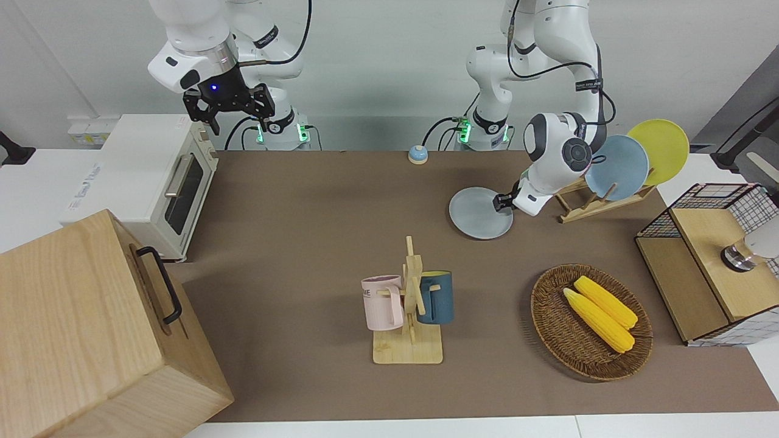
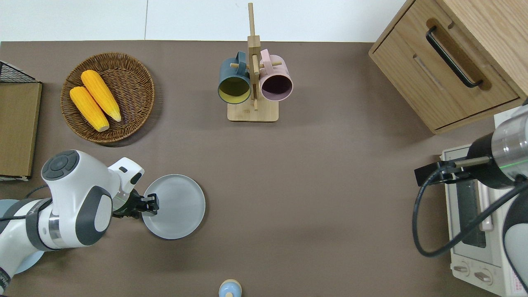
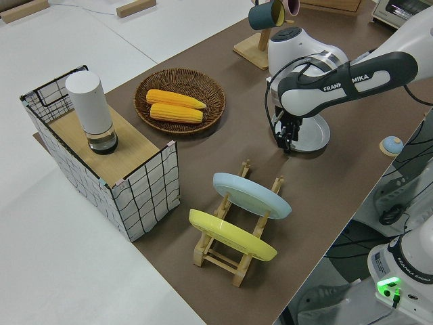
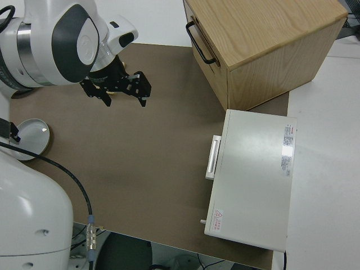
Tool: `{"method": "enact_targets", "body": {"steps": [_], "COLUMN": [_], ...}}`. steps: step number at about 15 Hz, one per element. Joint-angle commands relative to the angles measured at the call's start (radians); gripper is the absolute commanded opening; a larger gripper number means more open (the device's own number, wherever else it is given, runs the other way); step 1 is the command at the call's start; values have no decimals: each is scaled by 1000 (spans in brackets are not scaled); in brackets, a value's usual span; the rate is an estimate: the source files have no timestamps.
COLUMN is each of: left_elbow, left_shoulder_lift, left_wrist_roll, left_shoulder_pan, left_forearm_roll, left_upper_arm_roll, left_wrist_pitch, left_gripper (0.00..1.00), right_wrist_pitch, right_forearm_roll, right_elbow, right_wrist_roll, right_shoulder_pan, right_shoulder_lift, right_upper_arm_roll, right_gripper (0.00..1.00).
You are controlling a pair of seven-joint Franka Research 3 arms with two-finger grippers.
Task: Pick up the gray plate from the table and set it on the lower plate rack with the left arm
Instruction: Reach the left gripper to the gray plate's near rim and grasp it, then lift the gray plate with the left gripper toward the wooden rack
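Observation:
The gray plate (image 1: 478, 214) lies flat on the brown table (image 1: 304, 207), beside the lower plate rack (image 1: 599, 207). My left gripper (image 1: 503, 203) is low at the plate's rim on the rack side, seen in the overhead view (image 2: 150, 205) and the left side view (image 3: 287, 139). The plate also shows in the overhead view (image 2: 175, 206) and the left side view (image 3: 312, 134). The rack (image 3: 205, 249) holds a light blue plate (image 1: 618, 167) and a yellow plate (image 1: 660, 149) on edge. My right gripper (image 1: 228, 112) is open, empty and parked.
A wooden mug stand (image 1: 409, 304) with two mugs stands farther from the robots than the plate. A wicker basket (image 1: 551, 316) holds two corn cobs. A wire crate (image 1: 712, 261), a toaster oven (image 1: 146, 176), a wooden cabinet (image 1: 91, 328) and a small blue bell (image 1: 417, 154) stand around.

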Motion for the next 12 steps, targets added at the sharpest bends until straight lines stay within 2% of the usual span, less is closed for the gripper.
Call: {"method": "enact_targets", "body": {"steps": [1, 3, 9, 12], "left_elbow": [-10, -7, 59, 183], "left_shoulder_lift": [7, 4, -10, -19], "left_wrist_roll": [-11, -10, -5, -14], "left_shoulder_pan": [7, 7, 10, 12], "left_forearm_roll": [-12, -12, -9, -2], "left_upper_arm_roll": [-7, -7, -1, 13], "left_wrist_pitch": [24, 21, -41, -203], "left_gripper": [204, 6, 0, 0], "right_wrist_pitch": [-15, -15, -15, -15], "right_forearm_roll": [5, 3, 3, 3], "right_elbow": [6, 6, 6, 6], "right_wrist_roll": [-3, -3, -3, -3], "right_shoulder_pan": [-15, -15, -15, -15], "right_shoulder_lift": [-5, -5, -5, -5], "right_upper_arm_roll": [6, 6, 6, 6], "right_gripper": [987, 990, 990, 987]}}
